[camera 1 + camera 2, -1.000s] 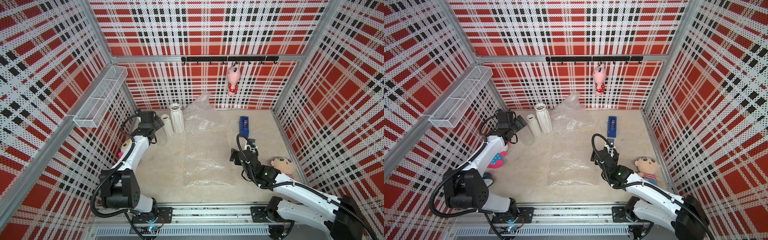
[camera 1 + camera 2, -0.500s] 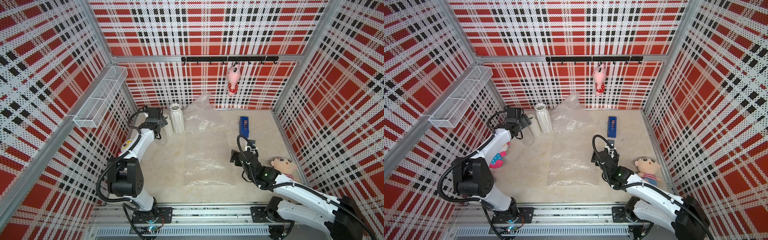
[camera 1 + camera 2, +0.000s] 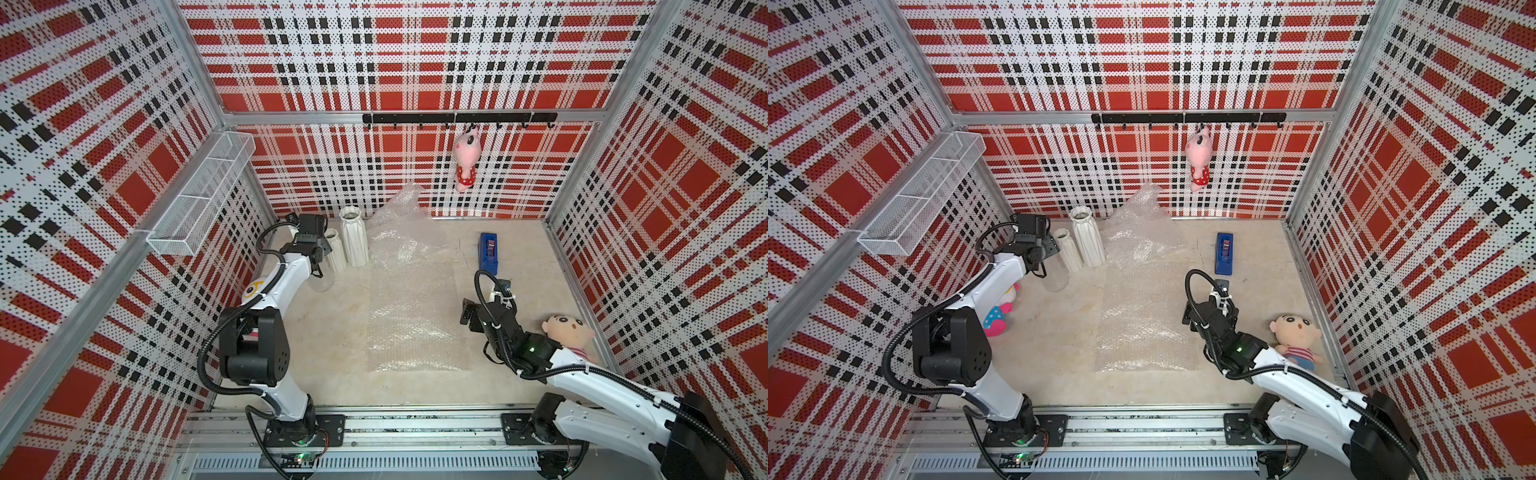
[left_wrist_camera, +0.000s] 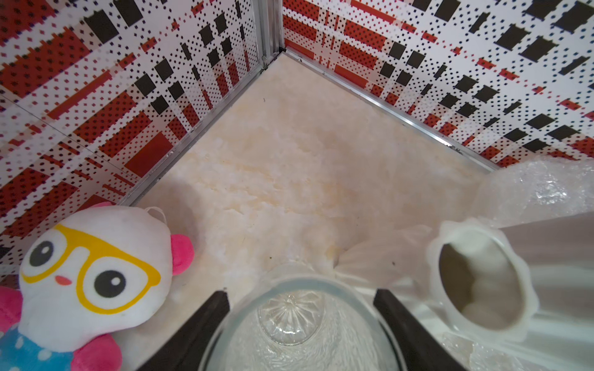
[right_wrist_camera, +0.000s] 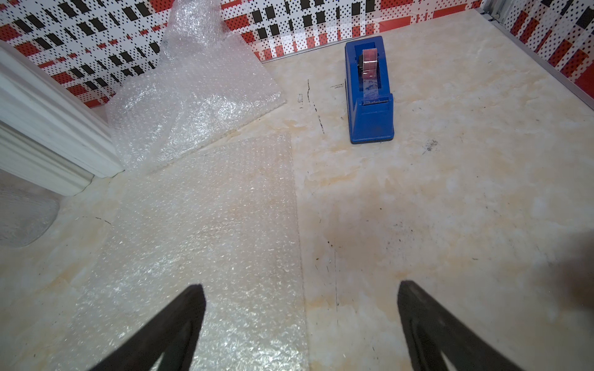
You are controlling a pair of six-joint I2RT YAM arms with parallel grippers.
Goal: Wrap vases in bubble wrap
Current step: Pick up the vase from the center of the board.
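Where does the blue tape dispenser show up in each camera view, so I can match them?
Top views: in both, the tape dispenser stands to the right of the crumpled wrap.
Left wrist: not in it.
Right wrist: the tape dispenser stands just past the far corner of the flat sheet.
Shared landmark: the crumpled wrap, visible in all four views.

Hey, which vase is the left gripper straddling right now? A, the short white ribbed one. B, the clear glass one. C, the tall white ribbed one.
B: in the left wrist view, the fingers of the left gripper flank the rim of the clear glass vase.
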